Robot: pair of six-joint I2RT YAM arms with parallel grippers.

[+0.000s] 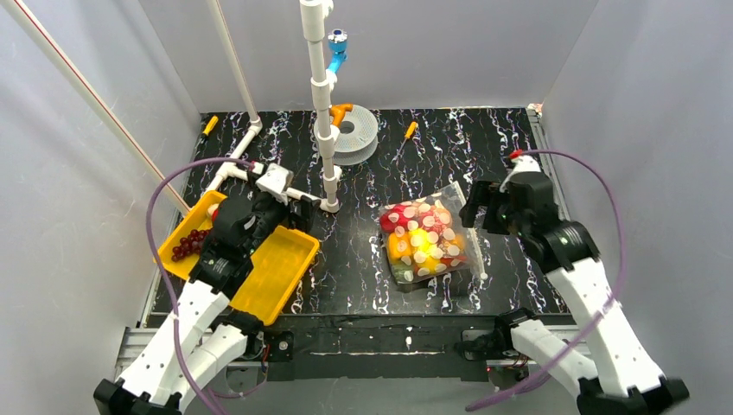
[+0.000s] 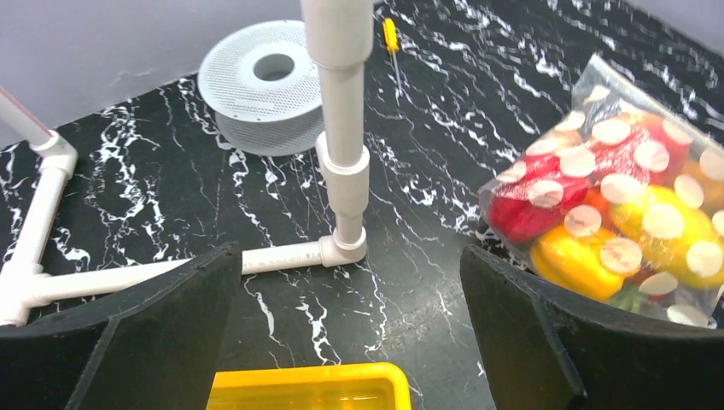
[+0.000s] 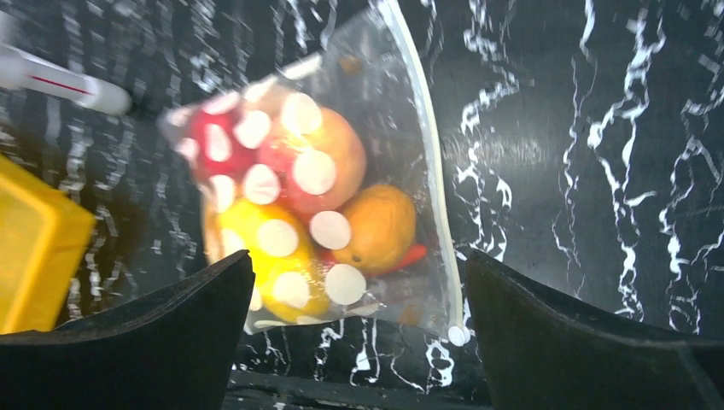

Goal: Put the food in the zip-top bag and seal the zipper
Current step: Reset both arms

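The zip-top bag [image 1: 425, 242] lies flat in the middle of the table, with red, yellow and orange food [image 1: 417, 235] showing through its white dots. Its zipper [image 3: 431, 171] runs along the bag's right edge [image 1: 476, 256]. My right gripper [image 1: 484, 207] hovers open high above that edge, and nothing is between its fingers [image 3: 359, 265]. My left gripper [image 1: 294, 209] stands open and empty over the far end of the yellow tray [image 1: 278, 270], left of the bag [image 2: 598, 213]. Dark red grapes [image 1: 190, 244] lie in the tray's left half, with a small reddish piece [image 1: 213, 210] behind them.
A white pipe stand [image 1: 327, 130] rises just behind my left gripper, its foot [image 2: 346, 243] on the table. A grey spool [image 1: 354, 134] and two orange-handled tools [image 1: 410, 130] [image 1: 210, 124] lie at the back. White walls close in on three sides.
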